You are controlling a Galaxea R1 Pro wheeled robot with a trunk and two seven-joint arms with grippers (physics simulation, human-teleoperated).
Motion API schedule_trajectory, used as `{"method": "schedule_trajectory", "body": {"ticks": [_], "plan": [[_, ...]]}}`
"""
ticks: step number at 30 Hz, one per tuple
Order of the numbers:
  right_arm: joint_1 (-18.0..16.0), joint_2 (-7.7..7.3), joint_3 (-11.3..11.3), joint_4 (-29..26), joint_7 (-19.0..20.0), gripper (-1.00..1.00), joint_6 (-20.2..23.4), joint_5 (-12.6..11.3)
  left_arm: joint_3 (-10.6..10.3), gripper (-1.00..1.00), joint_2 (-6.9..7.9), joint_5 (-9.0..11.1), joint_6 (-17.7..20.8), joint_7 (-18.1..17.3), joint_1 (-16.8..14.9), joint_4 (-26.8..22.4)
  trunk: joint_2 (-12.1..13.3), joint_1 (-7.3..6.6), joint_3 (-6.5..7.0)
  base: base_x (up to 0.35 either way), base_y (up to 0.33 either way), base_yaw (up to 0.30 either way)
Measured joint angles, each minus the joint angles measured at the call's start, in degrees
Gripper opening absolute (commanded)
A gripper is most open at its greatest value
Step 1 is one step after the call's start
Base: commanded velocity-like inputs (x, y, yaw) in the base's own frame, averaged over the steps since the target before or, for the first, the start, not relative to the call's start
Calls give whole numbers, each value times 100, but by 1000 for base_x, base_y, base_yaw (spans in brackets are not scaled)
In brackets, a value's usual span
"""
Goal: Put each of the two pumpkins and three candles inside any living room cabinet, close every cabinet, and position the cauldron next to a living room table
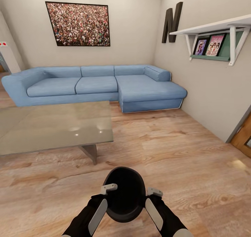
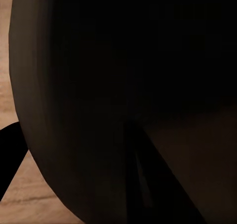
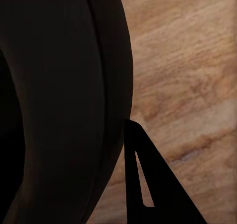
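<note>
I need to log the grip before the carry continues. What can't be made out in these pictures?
- Head view: the round matt black cauldron hides the left pincer and right pincer contact.
- Left wrist view: dark cauldron wall hides the grip.
- Head view: shiny grey glass table is cut off at the left edge.

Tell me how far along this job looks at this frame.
In hand: the cauldron is carried between both grippers, left and right, over the wood floor. Left: setting it beside the table, which stands ahead to the left. Pumpkins, candles and cabinet can't be judged from here.
</note>
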Motion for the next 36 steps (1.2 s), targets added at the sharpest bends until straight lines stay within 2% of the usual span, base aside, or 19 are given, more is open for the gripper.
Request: {"method": "schedule_trajectory", "body": {"ticks": [15,36], "plan": [[1,6,-4,-5,-1,-100,7,24,-4,-100,8,26,-6,0,1,-1,0,0,0,1,0,248],[2,-9,13,1,-2,-100,-7,-33,5,-100,-4,2,1,1,2,2,0,-2,0,138,0,24]]}}
